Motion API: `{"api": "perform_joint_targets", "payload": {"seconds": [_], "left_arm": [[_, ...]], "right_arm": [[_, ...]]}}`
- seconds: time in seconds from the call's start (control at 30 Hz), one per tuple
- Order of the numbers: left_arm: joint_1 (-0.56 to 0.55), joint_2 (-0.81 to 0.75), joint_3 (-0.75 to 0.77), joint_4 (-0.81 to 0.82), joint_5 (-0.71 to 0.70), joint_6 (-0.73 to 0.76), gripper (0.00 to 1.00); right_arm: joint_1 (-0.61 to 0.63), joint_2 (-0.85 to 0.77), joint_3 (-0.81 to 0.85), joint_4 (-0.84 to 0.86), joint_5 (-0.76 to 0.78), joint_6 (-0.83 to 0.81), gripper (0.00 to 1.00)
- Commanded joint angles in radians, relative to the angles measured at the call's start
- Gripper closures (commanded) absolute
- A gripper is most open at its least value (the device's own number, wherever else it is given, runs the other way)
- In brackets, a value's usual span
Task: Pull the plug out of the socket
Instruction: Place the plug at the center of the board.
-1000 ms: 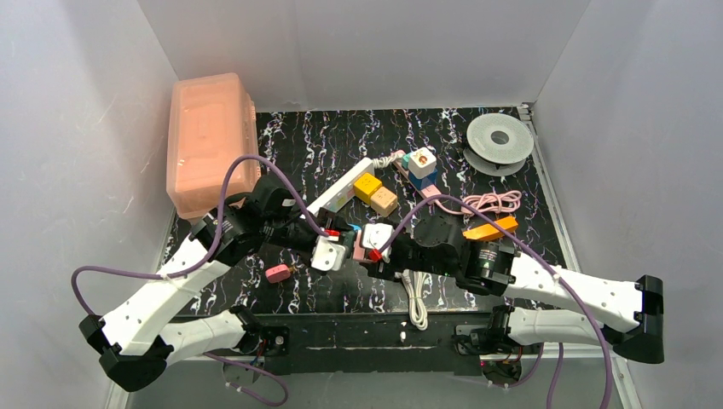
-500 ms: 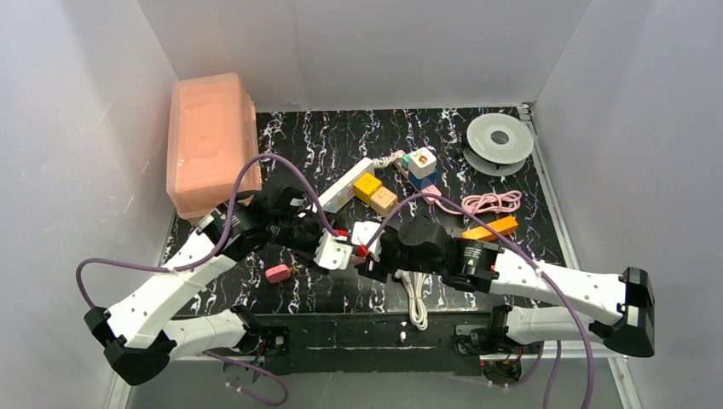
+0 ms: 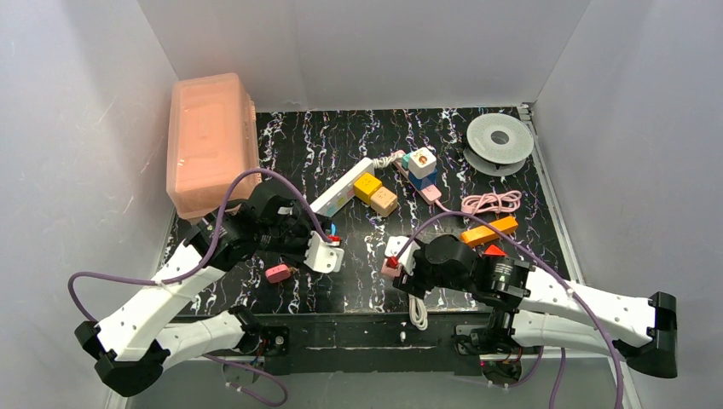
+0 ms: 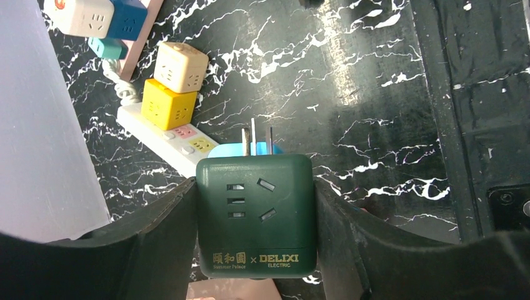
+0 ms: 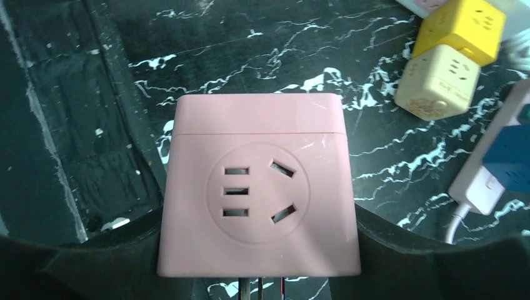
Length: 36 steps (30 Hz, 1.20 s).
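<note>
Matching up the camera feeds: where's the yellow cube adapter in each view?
Top external: yellow cube mid-table, against the white power strip.
Left wrist: upper left, at the strip's far end.
Right wrist: top right corner, cut by the top edge.
Shared landmark: the beige cube touching it, visible in all three views.
</note>
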Motion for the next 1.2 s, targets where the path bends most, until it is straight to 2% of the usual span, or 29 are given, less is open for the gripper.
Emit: {"api": "perform_joint_targets", "payload": {"seconds": [0.0, 0.1, 0.2, 0.3, 0.4, 0.6, 0.8, 0.97, 1.17], "left_arm": [[-0.001, -0.013, 0.034, 0.000, -0.025, 0.007, 1.00], [-0.001, -0.014, 0.032, 0.015, -0.013, -0.011, 1.00], [0.000, -0.007, 0.042, 0.021, 0.001, -0.027, 1.00], [0.000, -0.008, 0.045, 0.024, 0.011, -0.036, 1.00], [-0.001, -0.021, 0.041, 0.025, 0.018, -0.035, 1.00], [-0.002, -0.042, 0.036, 0.026, 0.022, -0.046, 1.00], [-0.001, -0.074, 0.024, 0.045, 0.046, -0.074, 1.00], [-0.002, -0.115, 0.003, 0.054, 0.068, -0.074, 1.00], [-0.001, -0.133, 0.004, 0.046, 0.073, -0.085, 1.00]], "right_arm": [[-0.010, -0.057, 0.001, 0.097, 0.134, 0.022, 0.99], [-0.069, -0.020, -0.003, 0.105, 0.158, 0.092, 0.99], [-0.187, 0.076, 0.047, 0.068, 0.160, 0.235, 0.99], [-0.302, 0.207, 0.157, -0.043, 0.164, 0.414, 0.99], [-0.371, 0.349, 0.257, -0.193, 0.147, 0.519, 0.99], [-0.389, 0.493, 0.317, -0.266, 0.138, 0.616, 0.99], [-0.378, 0.579, 0.361, -0.265, 0.018, 0.688, 0.99], [-0.323, 0.701, 0.434, -0.305, 0.070, 0.752, 0.99], [-0.320, 0.782, 0.483, -0.278, 0.086, 0.741, 0.99]]}}
